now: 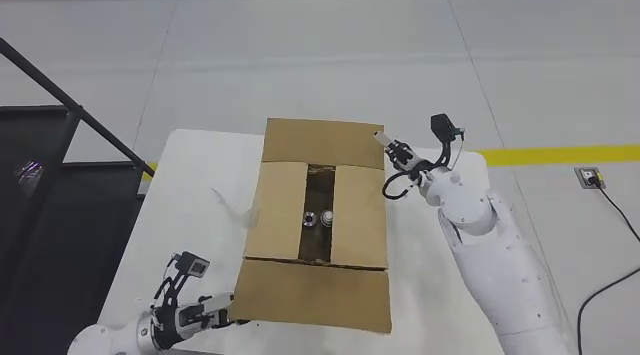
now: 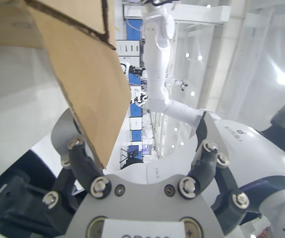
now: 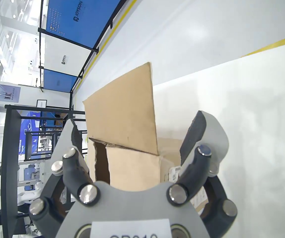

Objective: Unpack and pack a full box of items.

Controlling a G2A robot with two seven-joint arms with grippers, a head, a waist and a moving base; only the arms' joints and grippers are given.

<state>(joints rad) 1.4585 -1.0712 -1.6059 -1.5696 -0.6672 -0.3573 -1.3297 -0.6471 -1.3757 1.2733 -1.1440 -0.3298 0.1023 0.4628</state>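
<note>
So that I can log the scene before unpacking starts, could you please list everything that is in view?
box: one, brown cardboard, mid-table; side flaps folded in with a gap between them, end flaps out.
items: two small ones seen, silvery grey, inside the box under the gap; kind unclear.
wrap: one, clear, on the table beside the box; hard to make out.
table: one, white, under the box.
frame: one, black, beside the table.
floor lines: two, yellow, beyond the table.
floor socket: one, with a black cable.
left claw: open, at the near flap's corner, flap edge between its fingers.
right claw: open, at the far flap's corner.
</note>
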